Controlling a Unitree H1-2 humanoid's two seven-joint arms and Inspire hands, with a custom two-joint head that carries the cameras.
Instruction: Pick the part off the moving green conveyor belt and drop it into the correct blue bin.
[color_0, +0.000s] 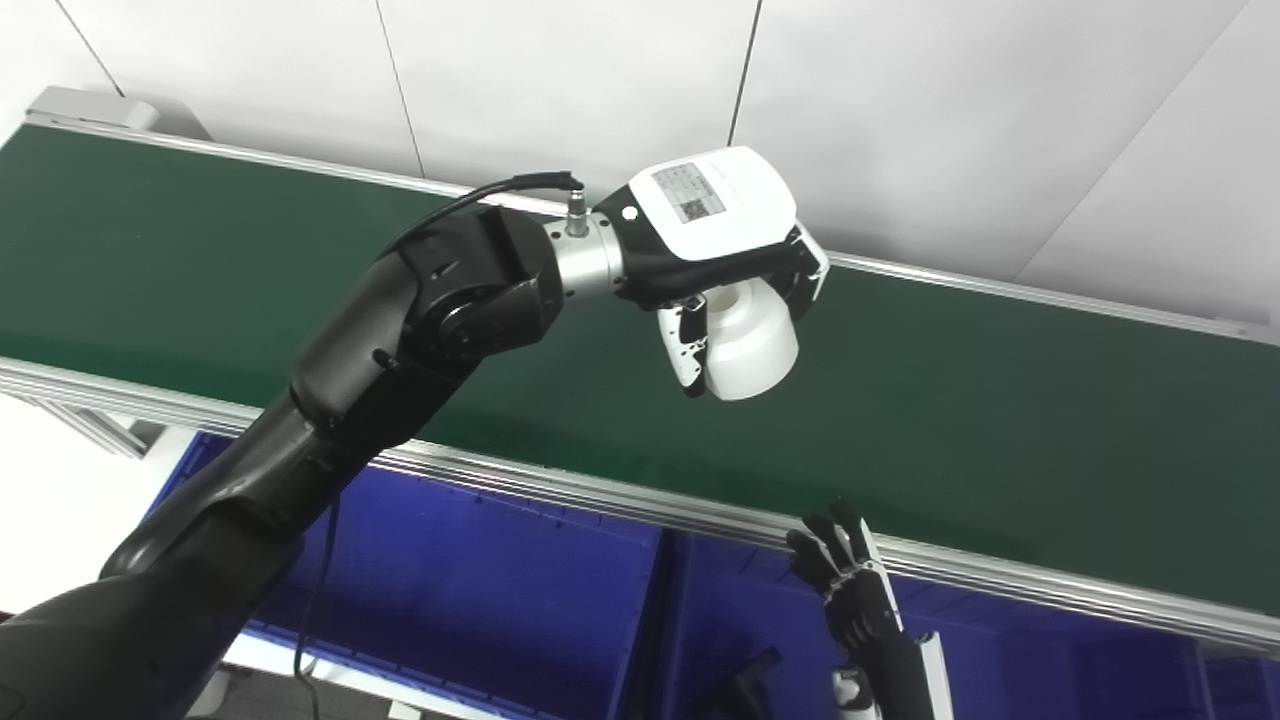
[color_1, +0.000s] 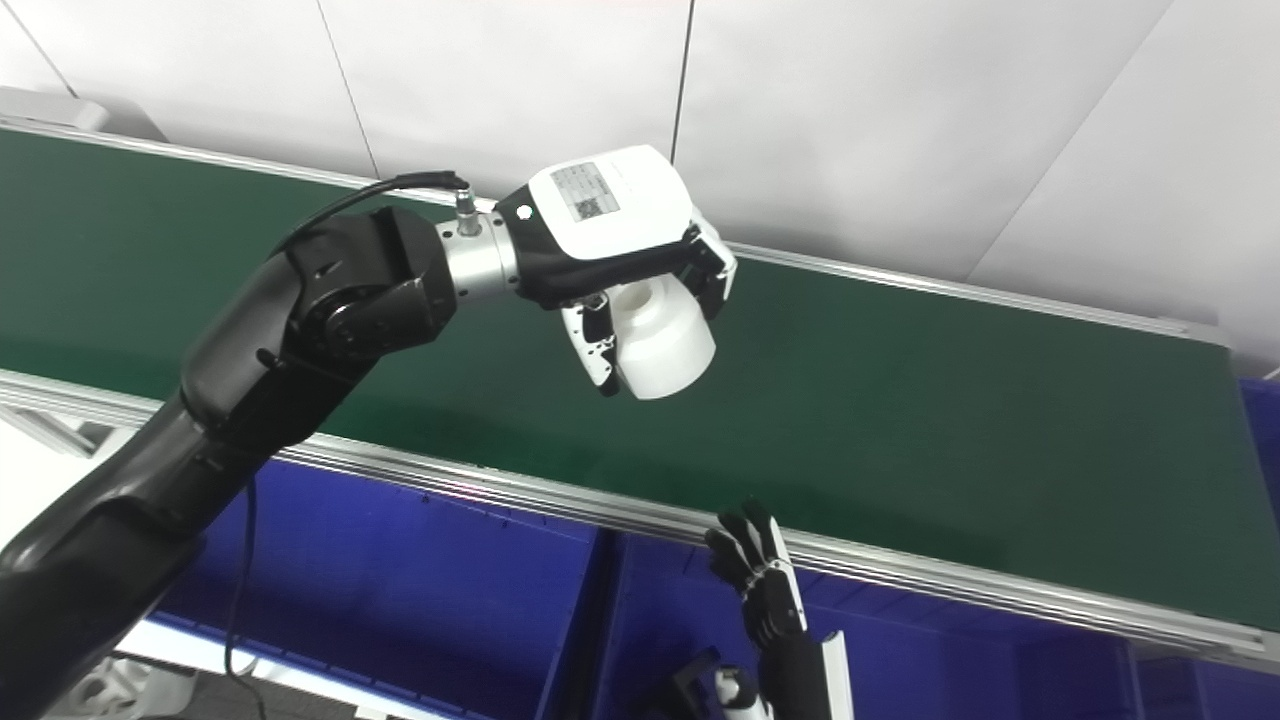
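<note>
My left hand (color_0: 725, 255) hangs over the middle of the green conveyor belt (color_0: 1000, 420), shut on a white cylindrical part (color_0: 752, 340) with a narrower collar on top. The part (color_1: 663, 342) is held above the belt, with fingers curled round its far side and the thumb on its near side. My right hand (color_0: 850, 585) is low at the bottom, in front of the belt's near rail, fingers apart and pointing up, holding nothing. Blue bins (color_0: 470, 590) lie below the belt's near edge.
An aluminium rail (color_0: 620, 495) runs along the belt's near edge, and another lines the far edge against the white wall. A divider (color_1: 600, 620) separates the left blue bin from the one to its right (color_1: 950, 660). A black cable (color_0: 310, 620) hangs from my left arm.
</note>
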